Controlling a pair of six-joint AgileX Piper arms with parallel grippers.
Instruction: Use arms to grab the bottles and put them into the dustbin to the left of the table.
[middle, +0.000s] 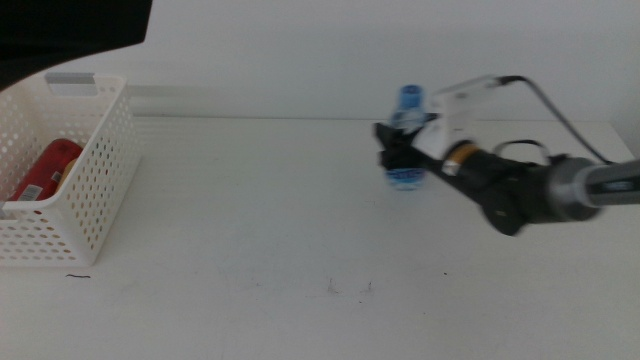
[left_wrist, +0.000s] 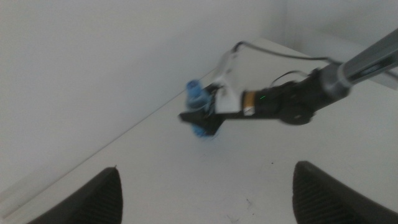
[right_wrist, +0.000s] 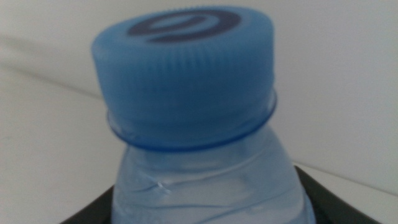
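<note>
The clear water bottle (middle: 409, 104) with a blue cap stands upright right of the table's (middle: 260, 230) middle. My right gripper (middle: 400, 148) is shut on its body, the arm reaching in from the right. The right wrist view is filled by the cap and neck of the bottle (right_wrist: 186, 93), with dark jaws on both sides. From the left wrist view, the bottle (left_wrist: 197, 94) and right gripper (left_wrist: 203, 118) are far off. My left gripper (left_wrist: 206, 169) is open and holds nothing. The white dustbin (middle: 100, 170) at the far left contains a red can (middle: 45, 170).
A bit of yellow (middle: 64, 178) shows beside the can inside the dustbin. A dark part of the left arm (middle: 70, 30) hangs over the top left corner. Small dark marks (middle: 350, 288) dot the table's front.
</note>
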